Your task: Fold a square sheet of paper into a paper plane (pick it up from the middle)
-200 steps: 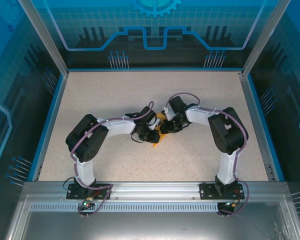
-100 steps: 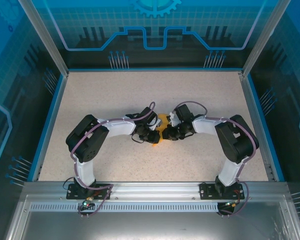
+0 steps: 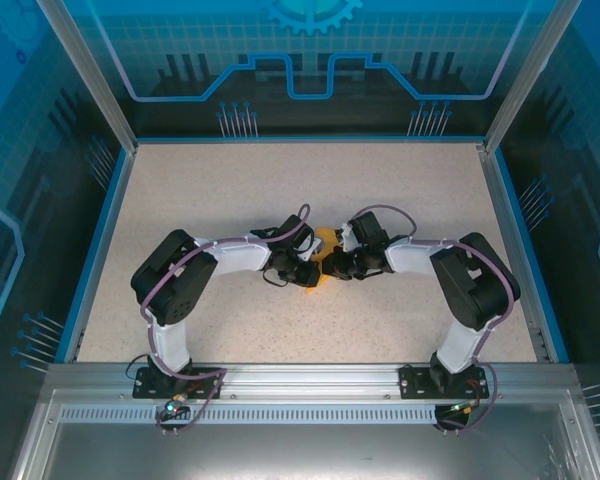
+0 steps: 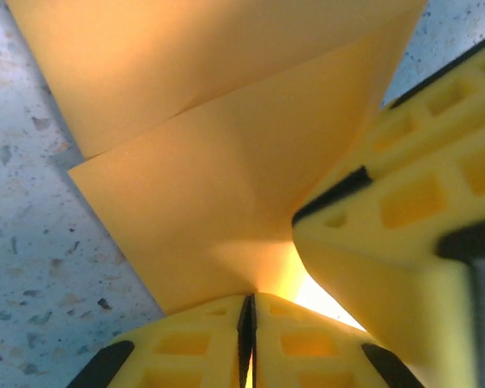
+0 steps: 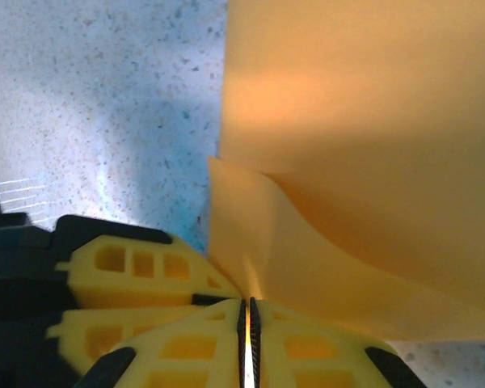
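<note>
The orange-yellow sheet of paper (image 3: 323, 243) sits at the table's middle, folded into overlapping layers with creases (image 4: 226, 162) (image 5: 356, 145). Both arms cover most of it from above, so I cannot tell whether it has the paper plane's dart shape. My left gripper (image 3: 311, 270) (image 4: 248, 301) is shut on a fold of the paper from the left. My right gripper (image 3: 334, 266) (image 5: 248, 305) is shut on the paper from the right, close against the left one. The right fingers (image 4: 396, 202) show in the left wrist view. The left fingers (image 5: 129, 267) show in the right wrist view.
The speckled beige table (image 3: 230, 190) is bordered by a blue rim (image 3: 100, 240) and transparent walls. Open tabletop lies on all sides of the two grippers. The arm bases (image 3: 170, 375) (image 3: 450, 378) stand at the near edge.
The right arm swung its wrist outward, and its jaws closed on the paper. The left gripper kept its place and its grip.
</note>
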Action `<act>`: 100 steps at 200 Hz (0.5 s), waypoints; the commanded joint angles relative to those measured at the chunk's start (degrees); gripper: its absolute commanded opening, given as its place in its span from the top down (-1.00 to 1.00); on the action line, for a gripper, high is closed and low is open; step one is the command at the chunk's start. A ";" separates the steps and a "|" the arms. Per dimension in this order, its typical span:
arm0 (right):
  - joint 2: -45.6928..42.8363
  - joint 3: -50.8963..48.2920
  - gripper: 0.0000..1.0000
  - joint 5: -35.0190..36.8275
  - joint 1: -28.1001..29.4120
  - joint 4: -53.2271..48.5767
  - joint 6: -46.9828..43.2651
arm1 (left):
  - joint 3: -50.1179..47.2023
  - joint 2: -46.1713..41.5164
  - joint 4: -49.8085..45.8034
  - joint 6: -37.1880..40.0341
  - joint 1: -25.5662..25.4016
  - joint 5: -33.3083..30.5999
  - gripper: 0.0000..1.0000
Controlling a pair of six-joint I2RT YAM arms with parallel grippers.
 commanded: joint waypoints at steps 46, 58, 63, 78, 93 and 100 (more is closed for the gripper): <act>3.77 -0.82 0.78 9.06 1.34 -3.13 -0.78 | -3.95 2.93 -2.78 2.71 -0.80 -3.70 0.75; 3.30 -0.81 0.77 11.45 1.39 -4.92 -1.43 | -4.17 2.85 -2.88 2.90 -0.80 -4.15 0.75; 3.16 -0.92 0.77 12.60 1.43 -5.34 -1.64 | -4.25 2.85 -2.94 2.98 -0.79 -4.38 0.76; 3.14 -0.99 0.77 15.55 1.53 -6.45 -2.40 | -4.44 2.93 -3.03 3.20 -0.78 -4.91 0.76; 3.18 -1.22 0.77 17.09 1.19 -6.50 -2.64 | -4.59 2.91 -3.32 3.33 -0.79 -5.21 0.76; 3.12 -1.58 0.77 17.02 0.76 -5.95 -2.47 | -4.69 2.89 -3.35 3.41 -0.76 -5.38 0.76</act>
